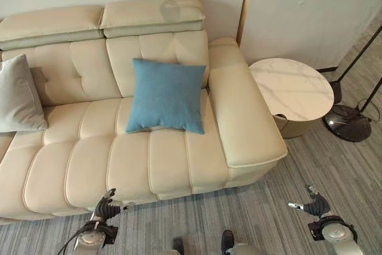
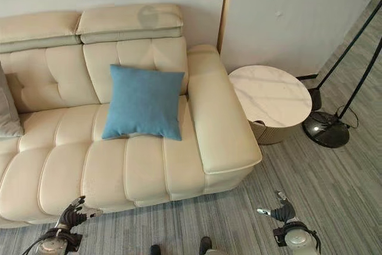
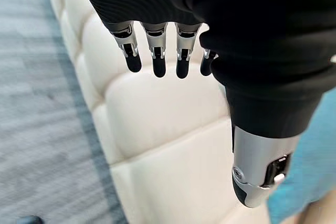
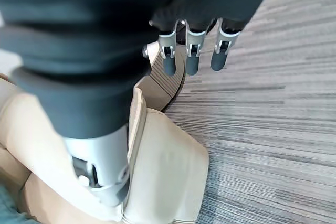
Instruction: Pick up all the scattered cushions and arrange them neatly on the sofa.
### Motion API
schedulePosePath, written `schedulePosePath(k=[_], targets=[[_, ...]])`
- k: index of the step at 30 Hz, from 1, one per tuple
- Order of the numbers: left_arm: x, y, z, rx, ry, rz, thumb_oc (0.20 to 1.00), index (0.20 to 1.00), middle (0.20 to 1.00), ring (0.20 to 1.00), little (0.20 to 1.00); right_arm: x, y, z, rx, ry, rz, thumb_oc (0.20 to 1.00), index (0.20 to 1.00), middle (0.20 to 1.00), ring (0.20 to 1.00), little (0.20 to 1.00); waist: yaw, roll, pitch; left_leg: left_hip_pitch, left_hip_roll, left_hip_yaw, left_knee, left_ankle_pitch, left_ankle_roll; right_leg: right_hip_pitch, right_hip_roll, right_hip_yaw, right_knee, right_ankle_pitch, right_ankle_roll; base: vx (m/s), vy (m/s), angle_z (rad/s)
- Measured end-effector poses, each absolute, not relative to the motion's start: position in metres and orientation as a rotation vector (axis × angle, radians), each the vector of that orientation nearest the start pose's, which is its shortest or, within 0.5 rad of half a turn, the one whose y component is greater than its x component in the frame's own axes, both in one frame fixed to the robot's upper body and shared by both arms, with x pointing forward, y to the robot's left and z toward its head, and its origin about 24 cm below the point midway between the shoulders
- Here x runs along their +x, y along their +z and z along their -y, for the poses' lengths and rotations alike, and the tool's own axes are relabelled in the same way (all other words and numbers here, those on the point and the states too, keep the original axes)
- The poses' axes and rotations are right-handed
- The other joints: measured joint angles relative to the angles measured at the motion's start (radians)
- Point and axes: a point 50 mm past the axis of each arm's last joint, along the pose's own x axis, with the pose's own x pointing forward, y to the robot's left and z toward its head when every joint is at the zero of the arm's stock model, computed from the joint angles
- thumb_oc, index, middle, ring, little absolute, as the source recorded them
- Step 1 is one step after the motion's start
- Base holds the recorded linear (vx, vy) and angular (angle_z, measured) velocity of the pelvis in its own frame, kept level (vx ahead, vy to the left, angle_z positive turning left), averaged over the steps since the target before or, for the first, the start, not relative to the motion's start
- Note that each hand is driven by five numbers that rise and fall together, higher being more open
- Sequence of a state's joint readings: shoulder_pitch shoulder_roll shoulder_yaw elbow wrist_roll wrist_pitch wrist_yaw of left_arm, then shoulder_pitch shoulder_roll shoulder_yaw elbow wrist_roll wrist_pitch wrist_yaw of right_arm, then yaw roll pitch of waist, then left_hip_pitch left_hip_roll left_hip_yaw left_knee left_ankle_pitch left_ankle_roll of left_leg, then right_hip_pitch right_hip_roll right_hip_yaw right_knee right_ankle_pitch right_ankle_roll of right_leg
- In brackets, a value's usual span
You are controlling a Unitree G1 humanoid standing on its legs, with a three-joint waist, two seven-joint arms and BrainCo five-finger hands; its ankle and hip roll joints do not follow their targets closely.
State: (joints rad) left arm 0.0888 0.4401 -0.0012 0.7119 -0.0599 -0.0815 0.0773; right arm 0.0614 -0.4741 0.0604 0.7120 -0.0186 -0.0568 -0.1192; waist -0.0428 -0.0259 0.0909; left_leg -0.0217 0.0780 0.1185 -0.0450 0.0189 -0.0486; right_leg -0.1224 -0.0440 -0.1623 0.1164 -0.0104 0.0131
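Observation:
A blue cushion [image 1: 167, 95] leans upright against the backrest of the cream sofa [image 1: 89, 159], on its right seat. A grey cushion [image 1: 19, 95] stands against the backrest at the far left. My left hand [image 1: 106, 206] hangs low in front of the sofa's front edge, fingers [image 3: 155, 59] relaxed and holding nothing; the blue cushion [image 3: 310, 171] shows past its thumb. My right hand [image 1: 313, 206] hovers over the carpet to the right of the sofa's armrest [image 4: 168, 171], fingers [image 4: 191, 56] straight and empty.
A round marble-topped side table [image 1: 290, 91] stands right of the armrest [image 1: 242, 106]. A floor lamp with a dark round base [image 1: 347, 122] is further right. Grey striped carpet [image 1: 239, 219] lies in front of the sofa.

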Motion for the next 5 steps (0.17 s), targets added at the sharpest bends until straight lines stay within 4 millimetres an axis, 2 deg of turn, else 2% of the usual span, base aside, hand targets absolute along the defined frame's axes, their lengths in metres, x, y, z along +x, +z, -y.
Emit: schedulePosePath(k=[1, 5], targets=[[0.165, -0.08, -0.3, 0.404, 0.239, -0.69, 1.0, 1.0, 1.0, 1.0, 1.0, 0.171, -0.08, 0.298, -0.523, -0.202, -0.699, 1.0, 1.0, 1.0, 1.0, 1.0, 0.004, -0.018, -0.005, 0.005, -0.011, 0.0, -0.011, 0.008, 0.006, -0.003, 0.001, 0.009, -0.005, 0.009, 0.008, 0.02, 0.075, -0.04], [0.155, -0.088, -0.296, 0.418, 0.208, -0.736, 1.0, 1.0, 1.0, 1.0, 1.0, 0.168, -0.085, 0.295, -0.51, -0.2, -0.721, 1.0, 1.0, 1.0, 1.0, 1.0, 0.001, -0.04, -0.026, 0.008, -0.03, 0.008, -0.016, 0.006, 0.016, 0.006, -0.017, 0.032, -0.036, 0.025, 0.028, 0.01, 0.061, -0.05]])
